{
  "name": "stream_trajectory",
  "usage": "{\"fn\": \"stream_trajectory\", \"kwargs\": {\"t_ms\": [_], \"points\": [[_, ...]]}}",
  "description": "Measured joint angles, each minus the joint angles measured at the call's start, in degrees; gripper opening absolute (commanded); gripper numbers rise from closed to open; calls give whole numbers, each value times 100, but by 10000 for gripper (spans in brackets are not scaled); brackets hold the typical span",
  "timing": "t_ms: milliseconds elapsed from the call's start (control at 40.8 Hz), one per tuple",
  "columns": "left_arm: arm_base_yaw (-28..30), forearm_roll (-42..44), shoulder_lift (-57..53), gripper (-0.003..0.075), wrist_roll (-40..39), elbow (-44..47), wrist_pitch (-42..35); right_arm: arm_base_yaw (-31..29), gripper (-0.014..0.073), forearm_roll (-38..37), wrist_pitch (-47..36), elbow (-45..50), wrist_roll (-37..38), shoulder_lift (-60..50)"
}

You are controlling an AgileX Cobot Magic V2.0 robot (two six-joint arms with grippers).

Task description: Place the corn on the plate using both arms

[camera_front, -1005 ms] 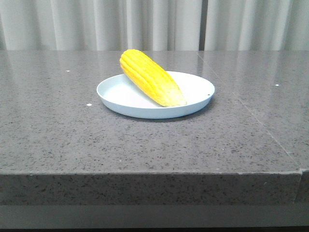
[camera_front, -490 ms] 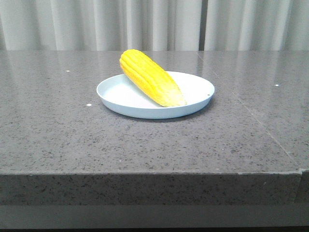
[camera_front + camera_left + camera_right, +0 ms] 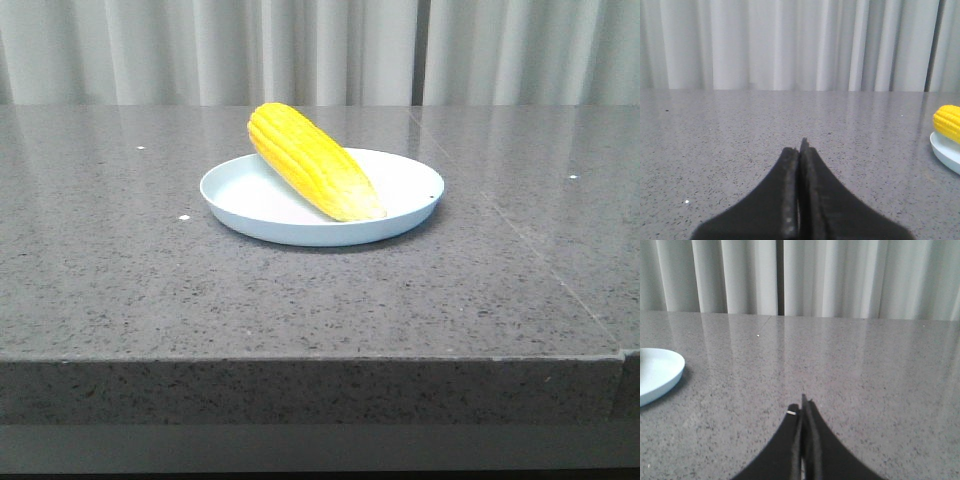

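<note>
The corn (image 3: 313,160) lies in the plate (image 3: 250,210), its long axis running from far left to near right, paler tip nearest. Both the left gripper (image 3: 801,148) and the right gripper (image 3: 803,405) sit pressed closed and empty, well off to either side; I'd judge neither nearer.

Only the plate (image 3: 240,205) and corn (image 3: 312,160) obstruct.

Left gripper (image 3: 800,150): two matte black tapered fingers (image 3: 787,200), ridged inner edges, narrowing to a thin tip. Right gripper (image 3: 803,407): same black wedge-shaped fingers (image 3: 820,455); small white fleck near one tip.
</note>
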Motion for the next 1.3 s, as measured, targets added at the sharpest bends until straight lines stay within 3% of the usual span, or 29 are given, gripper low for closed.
{"fn": "stream_trajectory", "kwargs": {"t_ms": [466,1299], "points": [[0,0,0,-20,0,0,0,0,-70,10,-46,13,59,-15],[0,0,0,-20,0,0,0,-198,-70,-635,-362,13,779,-15]]}}
